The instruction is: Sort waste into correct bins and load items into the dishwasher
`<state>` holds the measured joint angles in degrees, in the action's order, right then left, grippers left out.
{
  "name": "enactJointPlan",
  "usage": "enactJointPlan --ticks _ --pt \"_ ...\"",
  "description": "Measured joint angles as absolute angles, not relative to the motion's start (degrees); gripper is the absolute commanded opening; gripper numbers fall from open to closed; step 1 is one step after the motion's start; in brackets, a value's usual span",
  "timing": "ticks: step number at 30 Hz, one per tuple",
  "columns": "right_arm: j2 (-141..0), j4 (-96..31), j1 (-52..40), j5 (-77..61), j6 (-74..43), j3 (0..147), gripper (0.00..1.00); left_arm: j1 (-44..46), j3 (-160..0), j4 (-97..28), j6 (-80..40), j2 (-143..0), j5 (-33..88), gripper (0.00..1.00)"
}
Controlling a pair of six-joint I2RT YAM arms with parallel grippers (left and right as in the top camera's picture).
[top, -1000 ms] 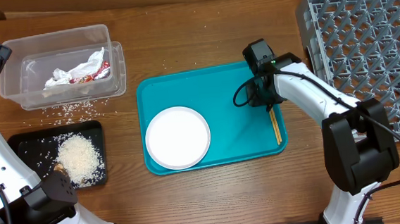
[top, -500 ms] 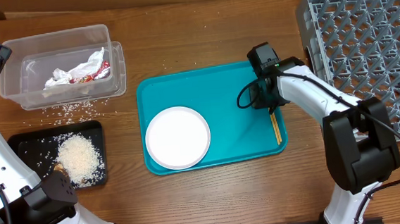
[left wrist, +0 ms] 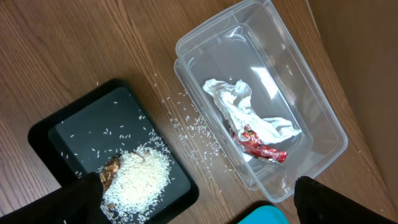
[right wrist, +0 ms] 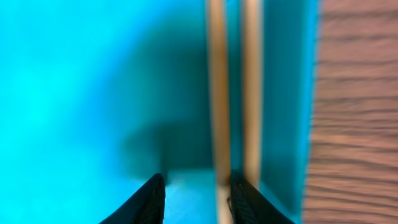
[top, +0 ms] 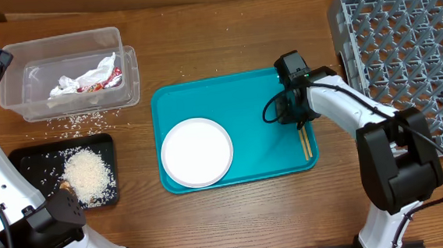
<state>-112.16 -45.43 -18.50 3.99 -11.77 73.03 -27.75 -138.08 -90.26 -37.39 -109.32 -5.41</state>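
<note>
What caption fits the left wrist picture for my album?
White napkin and red wrapper sit in the clear tub; rice is heaped on the black tray, with grains spilled between.

Smooth teal plastic tray [top: 261, 137], pale wooden chopsticks [top: 304, 143] at its 3 o'clock edge, clear glossy plastic tub [top: 59, 40], crumpled paper napkin [top: 85, 77], shiny red wrapper [left wrist: 264, 149], matt wood-grain table [top: 224, 46]

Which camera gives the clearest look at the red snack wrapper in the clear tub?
The left wrist view: the red wrapper lies close and sharp in the clear tub, against the white napkin. Overhead shows the wrapper only as a small red sliver. The right wrist view does not show it.
</note>
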Motion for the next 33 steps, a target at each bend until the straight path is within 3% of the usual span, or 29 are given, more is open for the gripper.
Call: enactJointPlan --ticks 8,13,23,33 --pt "-112.4 -46.4 -18.5 2.3 -11.9 72.9 0.31 -27.7 -138.1 -90.2 -37.4 -109.3 -5.4 1.00" --pt "-112.4 -46.5 -18.5 2.2 -11.4 72.9 0.04 -27.7 -138.1 -90.2 -37.4 -109.3 -5.4 1.00" --pt "-112.7 -53.1 -19.3 1.6 -13.0 75.4 0.04 -27.7 -138.1 -90.3 -37.4 -109.3 -5.4 1.00" --pt "-109.0 -67.1 -10.8 3.0 -1.1 101.9 0.04 -27.7 -138.1 -90.3 -37.4 -109.3 -5.4 1.00"
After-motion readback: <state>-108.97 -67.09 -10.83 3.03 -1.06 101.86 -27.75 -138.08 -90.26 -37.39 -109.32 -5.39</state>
